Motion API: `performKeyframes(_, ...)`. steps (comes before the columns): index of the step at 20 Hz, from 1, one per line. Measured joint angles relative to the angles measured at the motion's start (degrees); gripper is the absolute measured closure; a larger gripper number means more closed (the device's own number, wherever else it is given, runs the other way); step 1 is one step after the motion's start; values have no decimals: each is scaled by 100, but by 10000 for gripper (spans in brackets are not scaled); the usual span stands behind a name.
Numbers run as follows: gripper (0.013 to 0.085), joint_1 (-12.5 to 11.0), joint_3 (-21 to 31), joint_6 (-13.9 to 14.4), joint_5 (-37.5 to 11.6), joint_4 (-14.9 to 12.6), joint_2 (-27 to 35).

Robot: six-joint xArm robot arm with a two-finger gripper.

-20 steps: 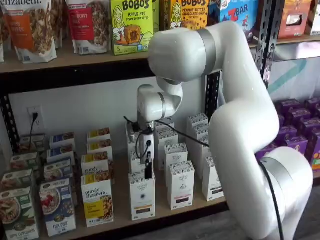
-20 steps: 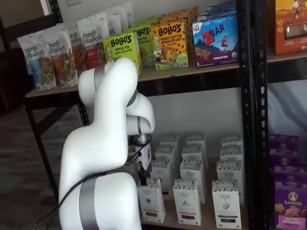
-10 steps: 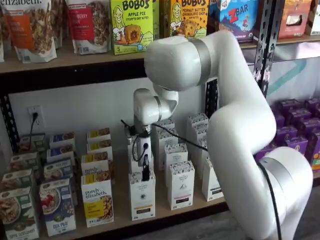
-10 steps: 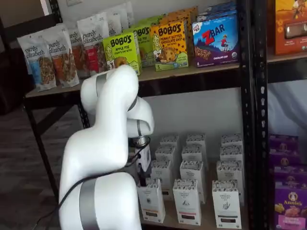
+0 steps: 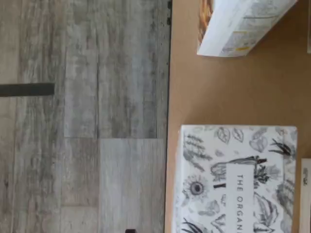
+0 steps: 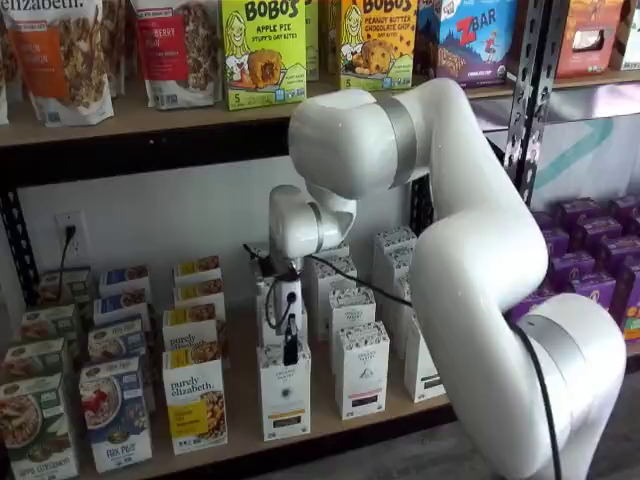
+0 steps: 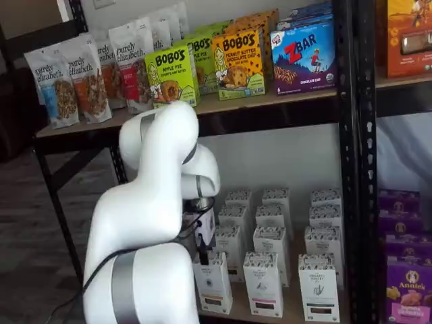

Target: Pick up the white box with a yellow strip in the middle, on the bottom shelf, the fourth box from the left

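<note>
The white box (image 6: pixel 285 395) stands in the front row of the bottom shelf (image 6: pixel 244 405), right of a yellow "purely elizabeth" box (image 6: pixel 195 400). It also shows in a shelf view (image 7: pixel 214 283). My gripper (image 6: pixel 291 345) hangs straight down with its black fingers just above the box's top. It shows in both shelf views (image 7: pixel 202 252), side-on, with no gap to be seen. The wrist view looks down on a white box top with leaf drawings (image 5: pixel 238 179) at the shelf's front edge.
More white cartons (image 6: pixel 361 368) stand to the right and behind in rows. Cereal boxes (image 6: pixel 115 412) fill the left of the shelf. The upper shelf (image 6: pixel 130 120) holds bags and Bobo's boxes. Purple boxes (image 6: pixel 595 260) sit on the rack to the right. Grey plank floor (image 5: pixel 97 121) lies below the shelf edge.
The arm has bent lower and the gripper has shifted slightly left, staying just above the top of the white box.
</note>
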Motion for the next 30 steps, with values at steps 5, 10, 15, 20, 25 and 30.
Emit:
performKeyframes(5,130,-30,-308,77,70,-131,253)
performKeyframes(10,130,-40,-458,116,52,-193,408)
performKeyframes(15,130,-72,-539,156,5,-284,510)
performKeyframes(20,130,-80,-604,178,11,-322,603)
performKeyframes(25,130,-64,-626,222,-44,-359,678)
performKeyframes(30,130,-57,-576,273,-210,-420,726)
